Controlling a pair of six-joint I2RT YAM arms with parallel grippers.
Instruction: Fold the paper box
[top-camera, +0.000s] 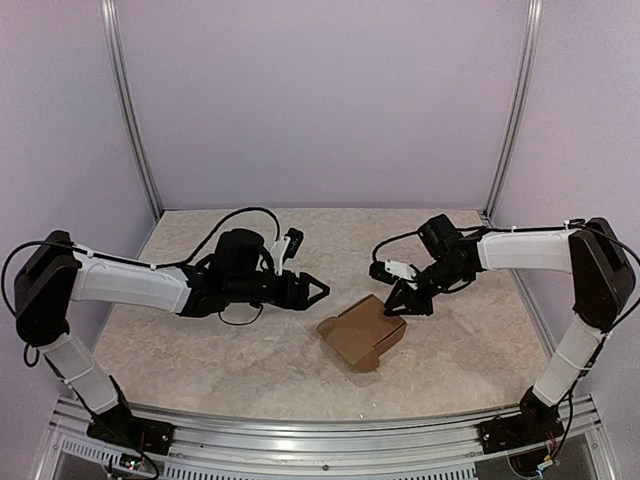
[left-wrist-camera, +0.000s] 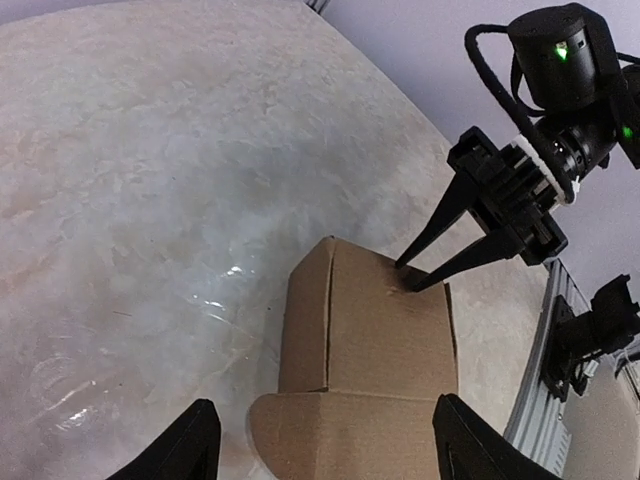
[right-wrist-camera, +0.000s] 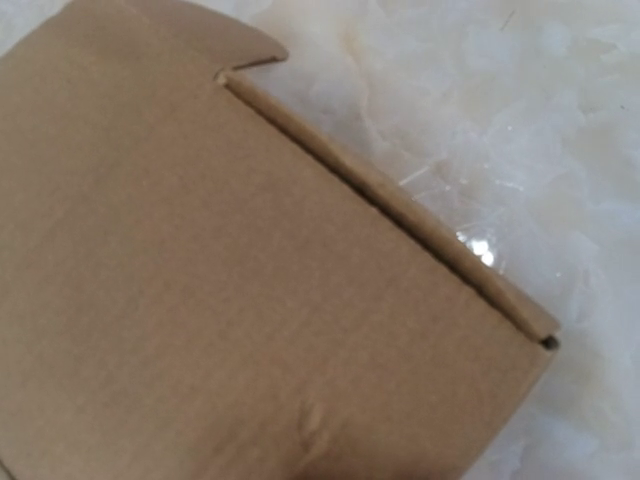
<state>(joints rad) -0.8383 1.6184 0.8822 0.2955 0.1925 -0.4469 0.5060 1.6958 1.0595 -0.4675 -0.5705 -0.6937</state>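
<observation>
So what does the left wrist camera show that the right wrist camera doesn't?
Only the left wrist view shows grippers: the left gripper, open wide at the bottom, and the right gripper with its tips at the far top edge of the box. Only the right wrist view shows the cardboard close up: a flap seam and a small dent. Both show the brown box on the marbled table.

The top view looks down from high behind the arm bases over the whole desk (top-camera: 200, 350), with the paper box (top-camera: 362, 333) near its centre. The left wrist view faces the box from nearby and low. The right wrist view sits closest, filled by the box's top.
</observation>
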